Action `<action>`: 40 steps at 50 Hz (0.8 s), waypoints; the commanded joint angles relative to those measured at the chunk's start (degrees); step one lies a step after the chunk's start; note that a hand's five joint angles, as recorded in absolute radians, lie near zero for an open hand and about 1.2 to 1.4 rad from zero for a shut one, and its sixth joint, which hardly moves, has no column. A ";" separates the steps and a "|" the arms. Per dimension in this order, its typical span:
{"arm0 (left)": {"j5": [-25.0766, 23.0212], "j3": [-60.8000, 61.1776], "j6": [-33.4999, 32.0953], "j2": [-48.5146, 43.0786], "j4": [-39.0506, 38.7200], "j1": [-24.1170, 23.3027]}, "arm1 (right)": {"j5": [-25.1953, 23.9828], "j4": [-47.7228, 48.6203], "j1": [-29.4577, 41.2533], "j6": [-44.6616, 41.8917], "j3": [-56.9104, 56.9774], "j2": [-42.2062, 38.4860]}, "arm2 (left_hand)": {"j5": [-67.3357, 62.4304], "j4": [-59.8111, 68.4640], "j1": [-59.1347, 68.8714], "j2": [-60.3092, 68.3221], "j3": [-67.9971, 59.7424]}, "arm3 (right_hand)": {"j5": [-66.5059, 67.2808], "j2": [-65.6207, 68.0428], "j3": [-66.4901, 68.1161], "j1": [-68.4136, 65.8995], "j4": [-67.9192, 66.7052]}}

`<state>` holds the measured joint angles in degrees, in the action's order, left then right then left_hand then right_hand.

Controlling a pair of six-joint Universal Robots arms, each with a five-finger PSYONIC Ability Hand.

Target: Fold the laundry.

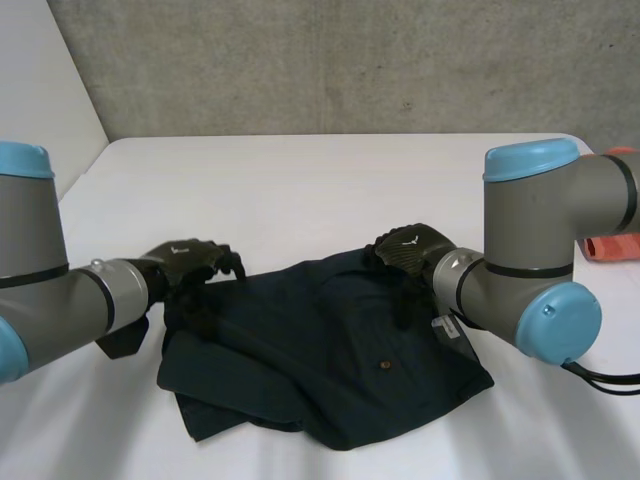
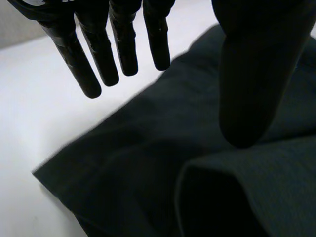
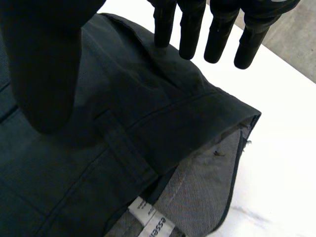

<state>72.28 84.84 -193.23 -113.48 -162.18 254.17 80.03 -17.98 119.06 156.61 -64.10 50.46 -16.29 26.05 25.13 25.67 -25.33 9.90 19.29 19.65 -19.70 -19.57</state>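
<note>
1. Fingers (image 2: 79, 64) of my left hand (image 1: 185, 262): straight, spread, thumb held apart. They're released, nothing gripped. The hand hangs over the left edge of the garment (image 1: 320, 350). Thumb is above the cloth, the other tips reach past that edge over bare desk (image 1: 300, 180).
2. Fingers (image 3: 190, 34) of my right hand (image 1: 410, 250): also straight & released, nothing gripped. Tips are at the far edge of the waistband (image 3: 148, 98); can't tell if they touch it. Thumb hangs over the cloth.
3. Writing: 1 white label (image 3: 159, 228) sewn inside the waistband, on the grey lining. Letters "essen" can be read, the rest is cut off. A smaller white tab with small print sits just beside it.
4. Counts: 1 garment, dark navy, lying rumpled on the near middle of the desk, betw. my two hands.
5. 1 belt loop (image 3: 126, 148) on the waistband, under my right palm.
6. 1 small button (image 1: 385, 367) on the garment's upper surface, toward its near side.
7. 1 red-orange item (image 1: 612, 247) at the desk's right edge, behind my right arm, well apart from the garment. Can't tell what it is.
8. Grey concrete wall (image 1: 330, 60) behind the desk.
</note>
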 commanded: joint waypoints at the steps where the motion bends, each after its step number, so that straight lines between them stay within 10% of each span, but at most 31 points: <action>1: 2.60 -0.73 -0.74 -5.78 -0.86 -2.36 | 0.04 1.98 1.18 -0.78 0.29 -1.42 | -7.80 8.04 8.96 8.41 -8.76 | 30.27 30.88 30.52 -30.46 -30.59; 11: 9.01 -14.06 -6.10 -15.98 1.42 -3.85 | 0.48 9.44 1.88 -3.77 0.20 -1.94 | -53.69 53.93 54.85 54.30 -54.65 | 60.10 60.71 60.35 -60.30 -60.43; 22: 10.60 -26.83 -1.71 -8.87 -15.34 -4.64 | 3.73 25.08 0.83 -9.05 13.29 -3.88 | -53.71 53.95 54.87 54.33 -54.67 | 60.10 60.71 60.35 -60.30 -60.43; 32: 10.42 -26.84 -0.48 2.20 -47.87 -5.08 | -0.92 63.15 -2.60 5.09 20.24 1.30 | -53.71 53.95 54.87 54.33 -54.67 | 60.10 60.71 60.35 -60.30 -60.43; 40: 9.37 -18.41 0.14 5.55 -35.42 -6.84 | -3.38 49.64 -4.80 10.82 18.41 3.50 | -53.71 53.95 54.87 54.33 -54.67 | 60.10 60.71 60.35 -60.30 -60.43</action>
<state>82.16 59.84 -193.42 -109.66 -207.72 248.44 78.12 42.60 115.55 164.23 -43.45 52.63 -56.07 68.67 65.71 68.42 -68.12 57.46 67.58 68.10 -63.82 -68.67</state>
